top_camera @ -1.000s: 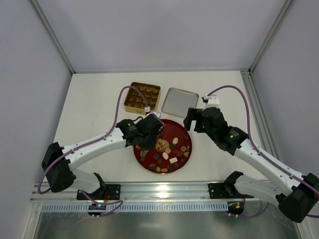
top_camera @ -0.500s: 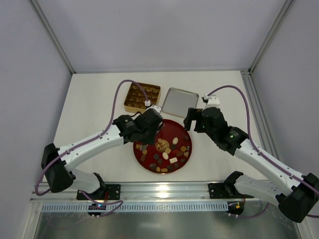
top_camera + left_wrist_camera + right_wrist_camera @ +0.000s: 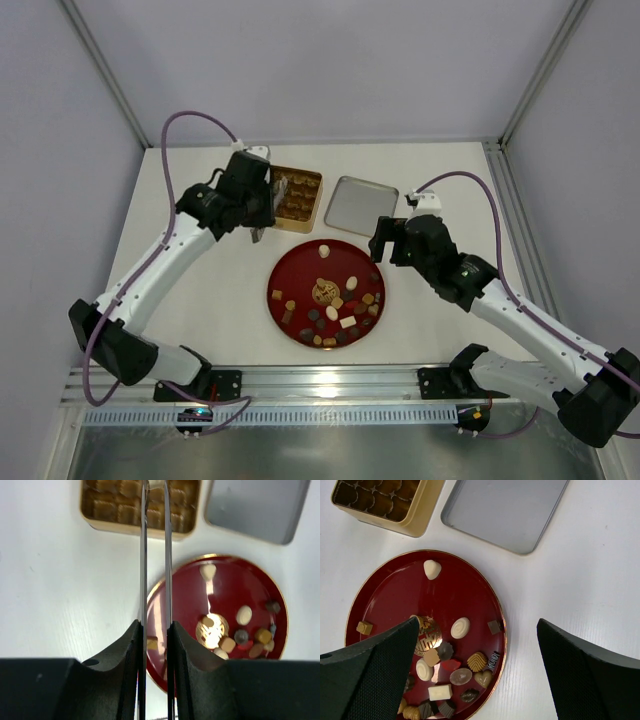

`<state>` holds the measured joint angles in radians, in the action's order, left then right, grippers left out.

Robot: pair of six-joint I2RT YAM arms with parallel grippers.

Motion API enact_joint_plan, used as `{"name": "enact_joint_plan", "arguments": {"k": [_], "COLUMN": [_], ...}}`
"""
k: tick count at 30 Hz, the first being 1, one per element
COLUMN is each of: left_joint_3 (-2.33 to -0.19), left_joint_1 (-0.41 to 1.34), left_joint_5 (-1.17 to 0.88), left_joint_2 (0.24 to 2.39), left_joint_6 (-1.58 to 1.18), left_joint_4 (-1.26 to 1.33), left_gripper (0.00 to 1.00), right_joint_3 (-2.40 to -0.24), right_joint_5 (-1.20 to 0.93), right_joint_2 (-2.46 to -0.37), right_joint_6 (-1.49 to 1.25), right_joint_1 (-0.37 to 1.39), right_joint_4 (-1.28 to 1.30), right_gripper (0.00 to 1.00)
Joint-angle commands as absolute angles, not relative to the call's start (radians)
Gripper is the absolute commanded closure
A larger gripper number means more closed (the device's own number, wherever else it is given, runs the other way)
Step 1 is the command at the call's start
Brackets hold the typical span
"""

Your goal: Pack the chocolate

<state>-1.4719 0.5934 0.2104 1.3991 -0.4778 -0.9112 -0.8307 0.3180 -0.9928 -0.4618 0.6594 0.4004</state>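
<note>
Chocolate [image 3: 460, 628] lay scattered on the red plate [image 3: 395, 600].
Left fingers [image 3: 129, 647] stood nearly closed by the gold tin [image 3: 120, 510], any hold hidden; right fingers [image 3: 375, 665] gaped wide, empty.

On the table [image 3: 190, 260], the plate [image 3: 300, 272] lies in the middle, toward the near edge. The tin [image 3: 296, 194] sits beyond it to the far left. The lid [image 3: 361, 205] lies just right of the tin, apart from it, beyond the plate's right half. The chocolates [image 3: 348, 322] lie on the plate, most crowded into its near right part. One piece [image 3: 323, 248] lies alone by the far rim, another piece [image 3: 277, 295] by the left rim.
</note>
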Motion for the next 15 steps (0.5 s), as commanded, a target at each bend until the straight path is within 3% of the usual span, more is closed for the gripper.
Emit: {"name": "enact_joint_plan", "arguments": {"k": [1, 15], "left_joint_3": [-1.557, -1.733], "left_joint_1": [0.506, 0.374], "left_joint_5": [0.207, 0.195], "left_joint_2": [1.477, 1.756], "left_joint_6": [-0.394, -0.311], "left_joint_4": [-0.835, -0.71], "left_gripper": [0.74, 0.74], "right_joint_3": [-0.864, -0.856], "right_joint_5": [0.314, 0.314], "right_joint_2": [-0.988, -0.963], "right_joint_6": [-0.443, -0.443], "right_joint_1": [0.655, 0.652], "right_joint_4": [0.379, 0.4], "right_gripper": [0.0, 0.0]}}
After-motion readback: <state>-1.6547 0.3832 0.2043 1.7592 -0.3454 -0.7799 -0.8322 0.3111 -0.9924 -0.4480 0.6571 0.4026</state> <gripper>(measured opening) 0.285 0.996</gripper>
